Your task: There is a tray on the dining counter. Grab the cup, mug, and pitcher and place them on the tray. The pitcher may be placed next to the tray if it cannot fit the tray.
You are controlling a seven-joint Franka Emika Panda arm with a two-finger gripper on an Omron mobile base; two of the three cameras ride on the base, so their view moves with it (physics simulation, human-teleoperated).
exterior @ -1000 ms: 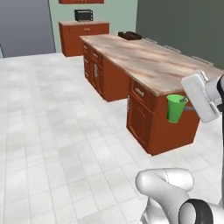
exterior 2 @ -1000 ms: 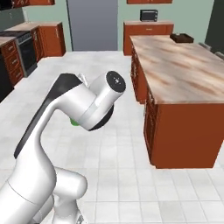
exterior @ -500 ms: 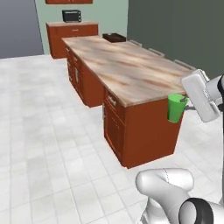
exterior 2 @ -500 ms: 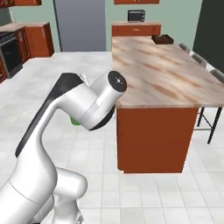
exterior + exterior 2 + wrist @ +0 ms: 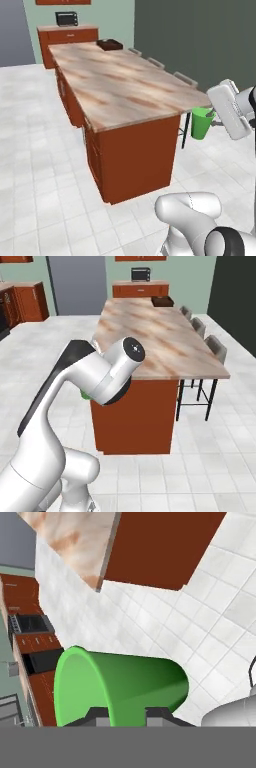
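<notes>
My gripper (image 5: 210, 119) is shut on the bright green cup (image 5: 201, 123), held in the air off the near right corner of the dining counter (image 5: 115, 85). In the hand view the cup (image 5: 120, 682) lies sideways between the fingertips, its rim to the left, with my gripper (image 5: 126, 714) clamped on its wall. A sliver of the cup (image 5: 86, 395) peeks from behind the arm. The dark brown tray (image 5: 109, 44) sits at the counter's far end, also visible as the tray (image 5: 163, 301). The mug and the pitcher are out of view.
Bar stools (image 5: 215, 349) line the far side of the dining counter (image 5: 155, 336). A toaster oven (image 5: 66, 18) stands on a back cabinet, beside a grey door (image 5: 77, 283). White tiled floor (image 5: 35, 165) surrounds the counter's near end.
The base has driven and turned, so the whole scene shifted: the counter's near end is now closer and more central. The cup stays held in the gripper.
</notes>
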